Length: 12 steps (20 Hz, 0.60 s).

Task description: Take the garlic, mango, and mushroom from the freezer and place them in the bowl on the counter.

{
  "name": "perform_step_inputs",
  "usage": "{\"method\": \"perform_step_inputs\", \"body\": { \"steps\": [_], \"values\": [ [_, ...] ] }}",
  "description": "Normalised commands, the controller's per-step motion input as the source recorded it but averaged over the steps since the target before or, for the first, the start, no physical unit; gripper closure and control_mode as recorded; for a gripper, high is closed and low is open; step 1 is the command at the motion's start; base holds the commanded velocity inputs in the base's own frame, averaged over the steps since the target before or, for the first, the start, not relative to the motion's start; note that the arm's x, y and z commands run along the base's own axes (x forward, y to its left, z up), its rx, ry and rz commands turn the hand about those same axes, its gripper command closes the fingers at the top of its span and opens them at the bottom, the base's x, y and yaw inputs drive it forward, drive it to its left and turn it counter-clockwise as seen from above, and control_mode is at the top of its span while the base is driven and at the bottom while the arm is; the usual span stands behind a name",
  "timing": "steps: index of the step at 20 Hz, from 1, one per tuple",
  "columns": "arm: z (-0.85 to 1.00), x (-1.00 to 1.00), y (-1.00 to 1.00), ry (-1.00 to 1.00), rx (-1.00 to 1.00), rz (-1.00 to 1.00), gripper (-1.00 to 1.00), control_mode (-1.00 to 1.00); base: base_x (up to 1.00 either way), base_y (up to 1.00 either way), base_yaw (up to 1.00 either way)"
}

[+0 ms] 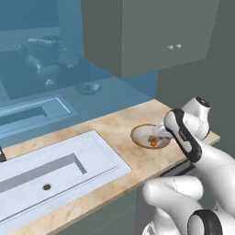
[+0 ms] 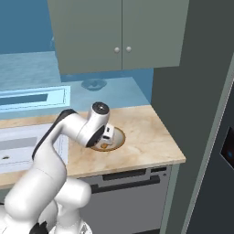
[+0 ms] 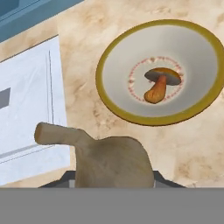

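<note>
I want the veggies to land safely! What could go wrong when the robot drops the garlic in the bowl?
1. In the hand view the garlic sits nearer the bowl's yellow-brown rim than its middle, so if dropped now it might hit the rim and roll onto the counter.
2. The mushroom already lies in the middle; the garlic could land on it and knock it.
3. The sink is close, so a runaway garlic could tumble in.

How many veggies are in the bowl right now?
1. A mushroom lies in the middle of the bowl on the counter. A garlic is not in yet: the pincer holds it beside the bowl. Nothing looks hidden inside.
</note>
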Motion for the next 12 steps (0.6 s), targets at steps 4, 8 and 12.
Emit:
{"method": "perform_step_inputs", "body": {
  "steps": [4,8,12],
  "values": [
    [-0.29,0.37,0.0,0.03,0.0,0.0,1.0,-1.0,0.0,0.0,0.0],
    [-0.34,0.41,0.0,0.01,0.0,0.0,1.0,-1.0,0.0,0.0,0.0],
    [-0.41,0.42,0.0,0.07,0.0,0.0,1.0,-1.0,0.0,0.0,0.0]
  ]
}}
